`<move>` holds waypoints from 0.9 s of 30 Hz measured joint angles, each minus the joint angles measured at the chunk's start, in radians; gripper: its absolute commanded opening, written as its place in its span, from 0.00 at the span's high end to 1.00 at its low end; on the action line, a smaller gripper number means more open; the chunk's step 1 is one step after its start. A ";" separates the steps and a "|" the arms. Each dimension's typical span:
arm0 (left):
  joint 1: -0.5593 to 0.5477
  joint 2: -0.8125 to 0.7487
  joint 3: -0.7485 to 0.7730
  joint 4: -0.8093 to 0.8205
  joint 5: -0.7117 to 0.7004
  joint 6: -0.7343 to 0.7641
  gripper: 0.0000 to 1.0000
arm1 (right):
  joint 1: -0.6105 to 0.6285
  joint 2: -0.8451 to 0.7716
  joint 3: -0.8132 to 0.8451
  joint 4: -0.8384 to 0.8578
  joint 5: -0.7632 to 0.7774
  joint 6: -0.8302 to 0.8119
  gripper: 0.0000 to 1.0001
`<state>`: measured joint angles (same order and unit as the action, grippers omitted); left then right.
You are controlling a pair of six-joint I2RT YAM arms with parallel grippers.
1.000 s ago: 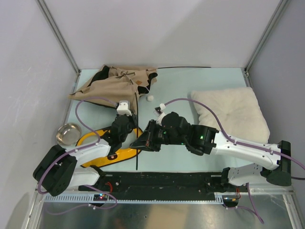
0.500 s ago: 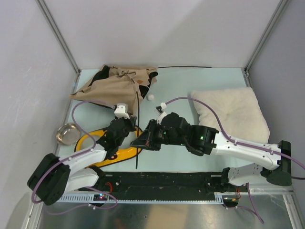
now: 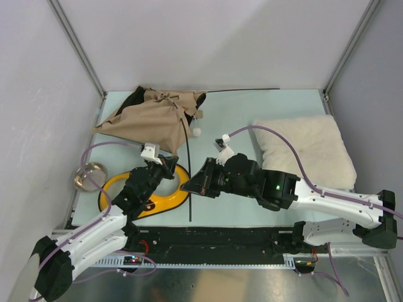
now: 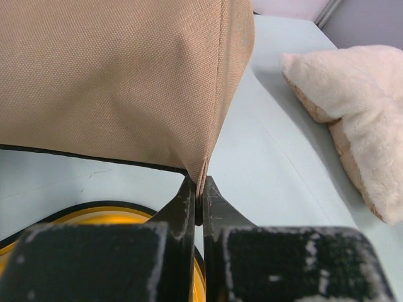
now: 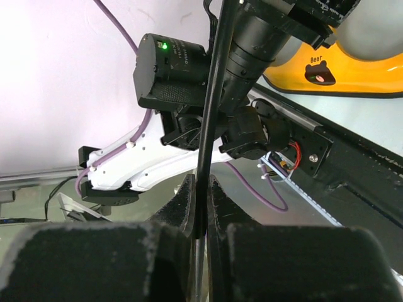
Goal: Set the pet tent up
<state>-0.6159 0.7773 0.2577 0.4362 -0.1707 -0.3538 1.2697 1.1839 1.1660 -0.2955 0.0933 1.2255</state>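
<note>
1. Overhead view: the jaws of both arms are drawn in tight near the middle of the table (image 3: 252, 110).
   - The left gripper (image 3: 166, 163) sits at the near edge of the tent (image 3: 151, 118). The tent is a bunched heap of tan cloth in the far left corner.
   - A white pom-pom (image 3: 196, 132) lies just beside the cloth on its right.
   - The right gripper (image 3: 187, 185) meets a thin black pole (image 3: 189, 204). The pole runs from the cloth down toward the near edge of the table.
   - A yellow feeder (image 3: 151, 196) lies under and between the two grippers.
   - A metal bowl (image 3: 89, 176) sits to the left of the feeder, apart from it.
   - A cream pillow (image 3: 305, 151) rests on the right side, well apart from the tent.

2. Left wrist view: the jaws are clenched on a bottom corner of the tent (image 4: 113, 82).
   - The left gripper (image 4: 200, 194) pinches the seam where the cloth comes to a point, and the tan panel rises taut above it.
   - A curve of the feeder (image 4: 94, 217) shows below the cloth.
   - The pillow (image 4: 352, 119) lies off to the right.

3. Right wrist view: the jaws are grasping the pole (image 5: 211, 113), which stands nearly straight up between them.
   - The right gripper (image 5: 200, 204) is closed tight around the pole.
   - Behind the pole is the left arm (image 5: 170, 69), with a green light on its dark housing.
   - The feeder (image 5: 359, 66) shows at the upper right, with a small bear mark on its rim.
</note>
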 measured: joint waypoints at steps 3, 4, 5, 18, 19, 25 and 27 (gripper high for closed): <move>0.002 -0.012 0.000 -0.020 0.031 0.007 1.00 | 0.002 0.000 -0.011 0.015 0.004 -0.026 1.00; 0.003 -0.017 0.000 -0.026 0.041 0.007 1.00 | 0.003 0.000 -0.016 0.022 0.006 -0.035 1.00; 0.004 -0.022 -0.001 -0.031 0.046 0.007 1.00 | 0.004 0.000 -0.019 0.029 0.007 -0.044 1.00; 0.005 -0.038 0.003 -0.068 0.003 -0.013 1.00 | 0.043 0.001 -0.038 0.039 0.085 -0.112 1.00; 0.004 -0.024 0.014 -0.072 -0.003 -0.013 1.00 | 0.047 0.003 -0.037 0.039 0.093 -0.112 1.00; 0.000 0.103 0.124 -0.104 -0.034 -0.004 0.86 | 0.077 0.051 0.016 0.023 0.166 -0.080 1.00; 0.000 0.140 0.152 -0.105 -0.049 0.000 0.77 | 0.082 0.061 0.037 0.019 0.183 -0.064 1.00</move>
<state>-0.6163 0.9169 0.4099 0.3317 -0.2195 -0.3542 1.3518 1.2449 1.2030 -0.2768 0.2760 1.1614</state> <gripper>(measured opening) 0.125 0.055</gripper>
